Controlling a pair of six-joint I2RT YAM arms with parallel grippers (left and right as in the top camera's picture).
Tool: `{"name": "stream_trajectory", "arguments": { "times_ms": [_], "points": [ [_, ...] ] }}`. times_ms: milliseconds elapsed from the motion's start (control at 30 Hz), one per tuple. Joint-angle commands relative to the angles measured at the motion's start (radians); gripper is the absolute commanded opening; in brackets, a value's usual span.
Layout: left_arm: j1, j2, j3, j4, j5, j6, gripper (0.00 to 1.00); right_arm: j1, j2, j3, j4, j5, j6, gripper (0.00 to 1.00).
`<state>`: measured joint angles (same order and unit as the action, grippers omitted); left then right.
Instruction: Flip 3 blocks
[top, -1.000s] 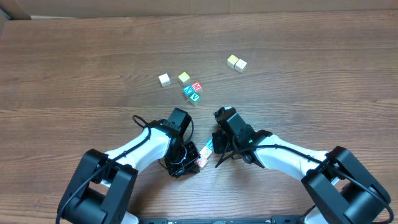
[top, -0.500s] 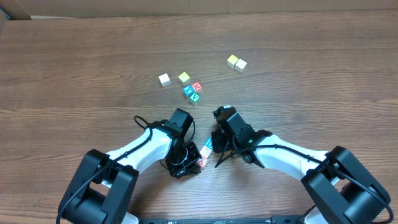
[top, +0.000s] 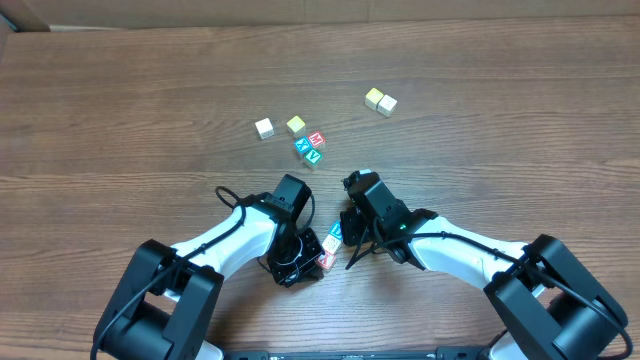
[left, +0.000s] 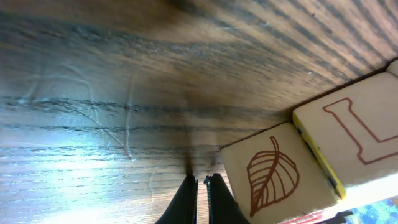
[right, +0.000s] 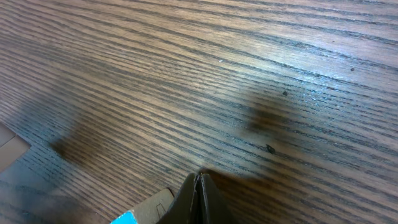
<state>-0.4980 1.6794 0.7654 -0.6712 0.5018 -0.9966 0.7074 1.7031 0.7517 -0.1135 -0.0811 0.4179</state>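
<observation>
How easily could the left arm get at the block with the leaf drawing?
Probably yes: the left gripper, jaws shut, sits right beside the leaf block, nothing between them but bare table. It must open first to grip it.

The left wrist view's lower-right edges are cutting off the leaf block and L block. The right wrist view's bottom is cropping a blue-cornered block.

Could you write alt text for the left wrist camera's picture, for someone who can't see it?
Close up, two wooden blocks sit side by side on a wood-grain table: a leaf block with a red leaf drawing and a letter block with a red outlined letter. The shut left tool sits beside the leaf block.
</observation>
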Motion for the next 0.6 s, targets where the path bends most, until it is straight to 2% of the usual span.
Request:
{"name": "stream_trajectory", "arguments": {
  "times_ms": [0, 567],
  "points": [
    [-0.027, 0.047, -0.028, 0.029, -0.056, -0.018, 0.04, 0.019, 0.011, 0.002, 0.001, -0.074, -0.006, 0.04],
    [-0.027, 0.047, -0.028, 0.029, -0.056, -0.021, 0.04, 0.019, 0.063, 0.002, 0.043, -0.055, 0.000, 0.04]
  ]
}}
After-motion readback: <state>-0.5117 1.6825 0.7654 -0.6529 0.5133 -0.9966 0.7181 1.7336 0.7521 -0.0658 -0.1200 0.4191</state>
